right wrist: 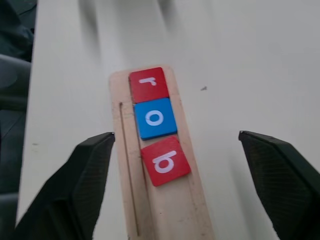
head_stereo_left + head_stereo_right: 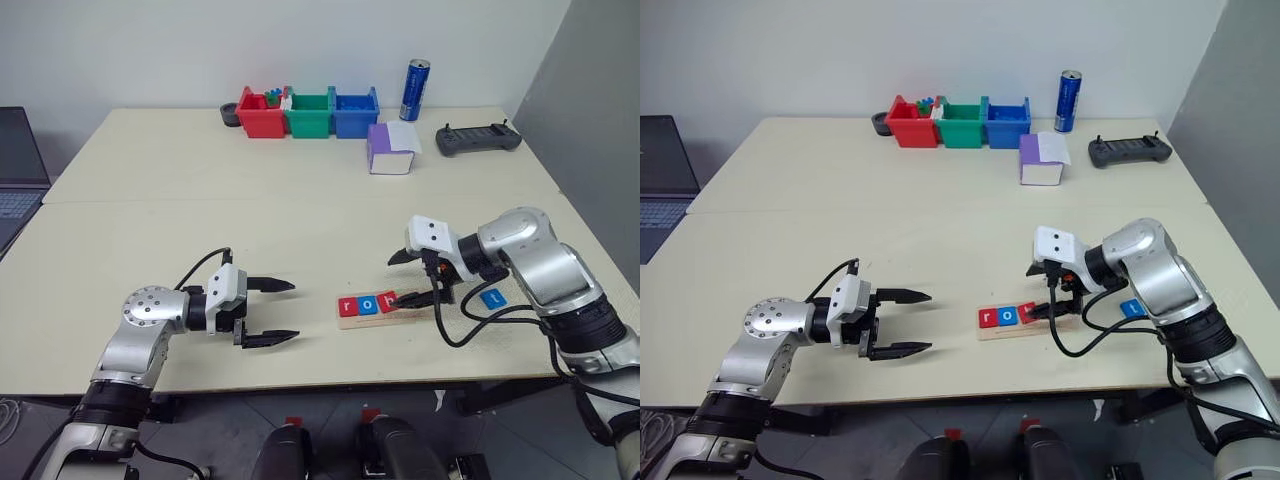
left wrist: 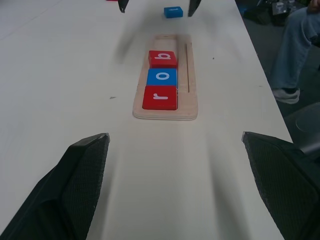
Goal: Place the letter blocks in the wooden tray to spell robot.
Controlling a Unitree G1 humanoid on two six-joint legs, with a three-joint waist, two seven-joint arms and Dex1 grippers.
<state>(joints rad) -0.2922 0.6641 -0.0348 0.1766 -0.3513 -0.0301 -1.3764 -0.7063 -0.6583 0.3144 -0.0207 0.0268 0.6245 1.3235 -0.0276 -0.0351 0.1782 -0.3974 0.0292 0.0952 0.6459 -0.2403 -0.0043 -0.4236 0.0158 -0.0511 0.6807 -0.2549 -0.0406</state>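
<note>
Spelling half done: sitting in the tray near the table's front edge are red r, blue o and red b, the b lying slightly askew. Hovering over the tray's empty end, right gripper with fingers spread, clamping nothing. Waiting off to the tray's left, left gripper, fingers wide apart, empty. Lying on the table just past the tray's right end, a blue tile, letter t. Probably calling next for straightening the b, then fetching a second o.
</note>
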